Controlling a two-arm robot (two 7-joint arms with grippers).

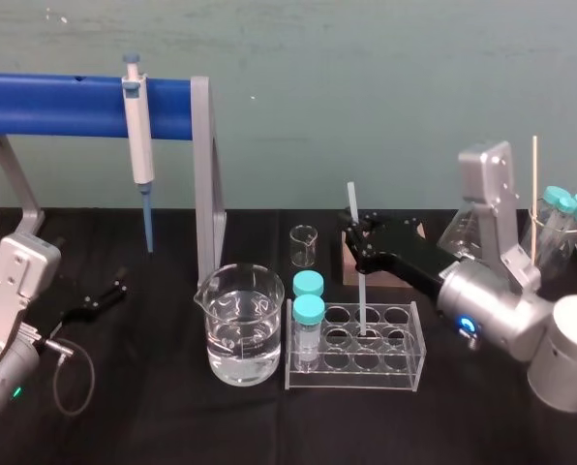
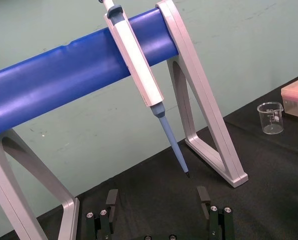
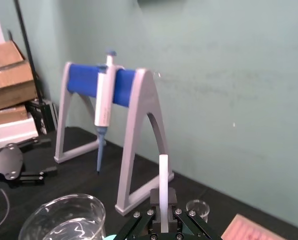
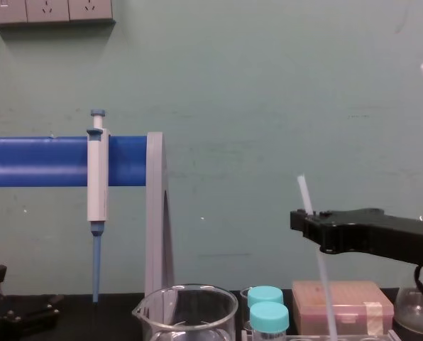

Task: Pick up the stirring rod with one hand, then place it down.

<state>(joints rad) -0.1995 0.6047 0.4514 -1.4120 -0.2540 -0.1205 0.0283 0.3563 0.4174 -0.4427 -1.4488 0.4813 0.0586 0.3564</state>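
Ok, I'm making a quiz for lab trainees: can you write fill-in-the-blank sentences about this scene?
The stirring rod, gripped by the right tool, has its lower end in the ____.
Beside it stand ____ teal-capped vials.
The pipette hangs on a ____ bar.
The left tool, parked at the left, is ____.
Missing: rack; two; blue; open.

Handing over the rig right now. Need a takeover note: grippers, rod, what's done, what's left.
Right gripper: jaws shut on the stirring rod, gripping its upper part. The rod is near upright.
Left gripper: jaws open, empty, parked at the table's left in front of the pipette stand.
Rod: lower end is inside a back-row well of the clear tube rack. Cannot tell whether the tip touches the bottom.
Done: grasp made.
Left: lift the rod out of the rack.
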